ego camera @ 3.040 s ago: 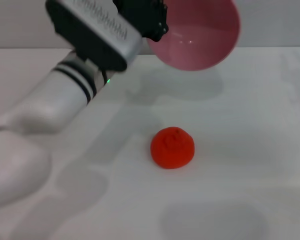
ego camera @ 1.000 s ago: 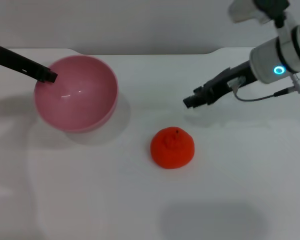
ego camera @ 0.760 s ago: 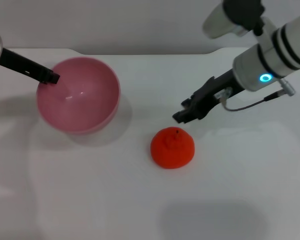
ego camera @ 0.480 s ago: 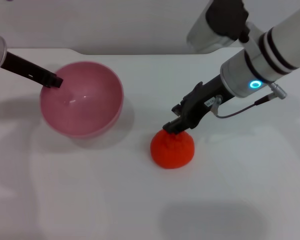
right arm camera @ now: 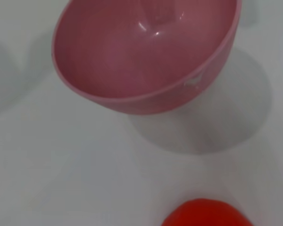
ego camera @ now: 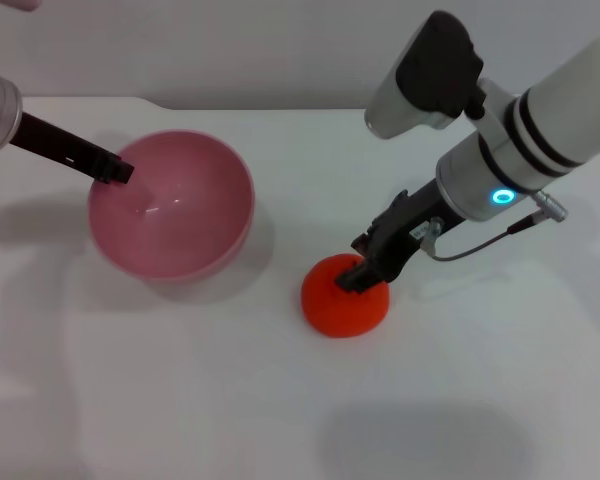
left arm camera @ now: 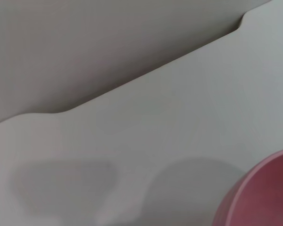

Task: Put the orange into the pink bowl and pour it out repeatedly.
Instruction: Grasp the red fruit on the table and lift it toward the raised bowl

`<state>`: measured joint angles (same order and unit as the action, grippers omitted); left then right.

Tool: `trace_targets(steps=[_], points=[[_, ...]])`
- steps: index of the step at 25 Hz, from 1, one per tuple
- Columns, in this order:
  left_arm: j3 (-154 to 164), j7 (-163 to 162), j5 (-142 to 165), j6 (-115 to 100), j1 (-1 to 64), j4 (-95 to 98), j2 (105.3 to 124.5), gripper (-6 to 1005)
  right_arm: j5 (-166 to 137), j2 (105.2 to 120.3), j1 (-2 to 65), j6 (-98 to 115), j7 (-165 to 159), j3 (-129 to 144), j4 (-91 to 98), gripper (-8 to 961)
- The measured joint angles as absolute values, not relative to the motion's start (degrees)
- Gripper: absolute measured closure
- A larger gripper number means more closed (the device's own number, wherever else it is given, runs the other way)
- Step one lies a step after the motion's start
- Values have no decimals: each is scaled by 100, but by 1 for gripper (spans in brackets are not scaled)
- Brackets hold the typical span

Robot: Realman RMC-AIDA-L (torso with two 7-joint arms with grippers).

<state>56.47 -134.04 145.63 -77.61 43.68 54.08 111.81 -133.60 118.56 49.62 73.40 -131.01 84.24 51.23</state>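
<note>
The orange [ego camera: 335,305] lies on the white table near the middle, and its top edge also shows in the right wrist view [right arm camera: 205,214]. My right gripper [ego camera: 363,275] has come down from the right and sits on the orange's top right side. The pink bowl [ego camera: 195,225] is held above the table to the left of the orange with nothing in it. My left gripper [ego camera: 115,170] is shut on its far left rim. The right wrist view looks into the bowl [right arm camera: 146,56], and a part of its wall shows in the left wrist view [left arm camera: 264,193].
The white table [ego camera: 230,400] reaches back to a grey wall, and its rear edge has a step [left arm camera: 240,23]. The right arm's white body [ego camera: 540,130] hangs over the table's right half.
My right gripper has moved down and left from the back right onto the orange. The left gripper and the bowl have moved well to the left and down. The orange has not moved.
</note>
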Motion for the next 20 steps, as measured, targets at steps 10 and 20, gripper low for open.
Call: trace_targets(steps=[10, 20], points=[[5642, -13364, 14563, -7750, 4366, 5394, 11232, 958, -13303, 11891, 4947, 6992, -13082, 8615, 4870, 411], [5641, -13327, 14568, -7739, 4327, 5383, 11260, 958, -13200, 11903, 5027, 6717, -13074, 8693, 4590, 544]])
